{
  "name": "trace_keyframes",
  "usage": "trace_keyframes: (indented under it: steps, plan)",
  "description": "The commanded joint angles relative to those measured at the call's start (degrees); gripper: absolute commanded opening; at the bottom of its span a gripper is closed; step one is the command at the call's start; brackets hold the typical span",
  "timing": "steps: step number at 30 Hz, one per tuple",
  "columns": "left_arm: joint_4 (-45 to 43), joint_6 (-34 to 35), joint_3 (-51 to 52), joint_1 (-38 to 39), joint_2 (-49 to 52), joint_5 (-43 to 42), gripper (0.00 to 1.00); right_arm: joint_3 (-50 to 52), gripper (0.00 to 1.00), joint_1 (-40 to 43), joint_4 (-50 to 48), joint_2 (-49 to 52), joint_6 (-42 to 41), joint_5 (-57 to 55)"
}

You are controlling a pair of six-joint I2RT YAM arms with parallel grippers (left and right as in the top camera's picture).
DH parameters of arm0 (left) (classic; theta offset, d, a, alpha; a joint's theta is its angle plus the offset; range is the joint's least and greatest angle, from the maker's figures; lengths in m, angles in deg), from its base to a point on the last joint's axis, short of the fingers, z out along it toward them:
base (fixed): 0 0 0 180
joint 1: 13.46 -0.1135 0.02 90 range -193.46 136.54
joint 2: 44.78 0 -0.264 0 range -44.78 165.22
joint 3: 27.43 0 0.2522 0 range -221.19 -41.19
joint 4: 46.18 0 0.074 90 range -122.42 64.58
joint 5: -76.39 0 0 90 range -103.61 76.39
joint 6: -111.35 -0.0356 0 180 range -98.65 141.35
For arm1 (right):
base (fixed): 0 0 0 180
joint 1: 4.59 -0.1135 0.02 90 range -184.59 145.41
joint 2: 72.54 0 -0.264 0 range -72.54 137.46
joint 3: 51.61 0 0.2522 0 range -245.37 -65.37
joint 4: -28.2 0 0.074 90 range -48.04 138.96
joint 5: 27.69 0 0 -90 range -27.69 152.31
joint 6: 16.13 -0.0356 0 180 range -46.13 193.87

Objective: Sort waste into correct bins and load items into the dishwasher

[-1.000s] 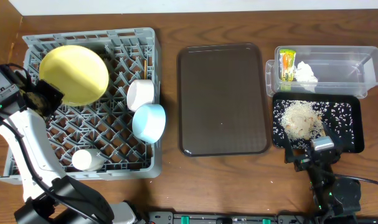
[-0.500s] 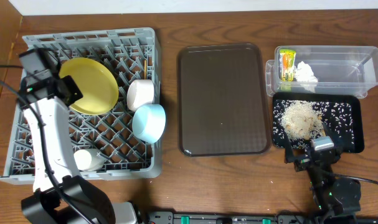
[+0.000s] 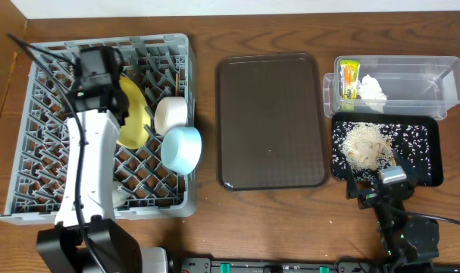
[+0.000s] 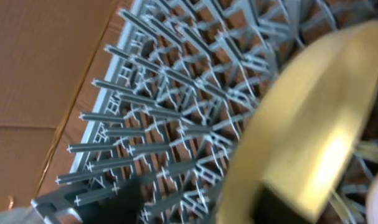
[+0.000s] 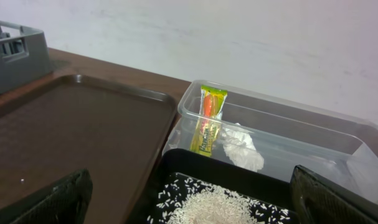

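The yellow plate point(image 3: 135, 114) stands on edge among the pegs of the grey dishwasher rack point(image 3: 55, 98), just left of the white bowl point(image 3: 170, 114) and the light blue bowl point(image 3: 181, 148). Chopsticks point(image 3: 174, 80) lie in the rack behind them. In the blurred left wrist view, my left gripper point(image 4: 201, 205) is open, its right finger against the plate point(image 4: 307, 112). Only a sliver of the white cup point(image 3: 117, 199) shows beside my left arm. The wrapper point(image 3: 350, 80) and tissue point(image 3: 372, 89) lie in the clear tub point(image 3: 419, 106). Rice point(image 3: 366, 144) covers the black tray point(image 3: 430, 171). My right gripper point(image 5: 195, 208) is open and empty at that tray's near edge.
A large dark brown serving tray point(image 3: 271, 121) lies between the rack and the two bins. My left arm point(image 3: 93, 152) stretches across the rack's left half. Bare wooden table point(image 3: 275, 220) runs along the front edge.
My left arm swung right across the rack with the plate. The plate went from flat-facing to standing on edge beside the white bowl, and the left jaws came apart. The right arm stayed still.
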Motion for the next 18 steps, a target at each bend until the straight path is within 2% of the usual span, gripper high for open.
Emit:
trace_keyframes:
  steps: [1,5,8,13,18]
  plan:
    - [2.4,3.8,0.0,1.3,-1.2,2.3,0.83,0.1,0.99,0.4,0.2,-0.2,-0.6,-0.5]
    - [7.0,8.5,0.0,1.3,-5.7,2.2,0.84,0.1,0.99,0.4,0.2,-0.2,-0.6,-0.5]
    - [11.0,11.2,0.0,1.3,-11.7,-1.9,0.89,0.1,0.99,0.4,0.2,-0.2,-0.6,-0.5]
    - [16.4,11.6,0.0,1.3,-22.9,-13.1,0.9,0.1,0.99,0.4,0.2,-0.2,-0.6,-0.5]
    - [17.2,11.6,0.0,1.3,-33.3,-28.2,0.91,0.1,0.99,0.4,0.2,-0.2,-0.6,-0.5]
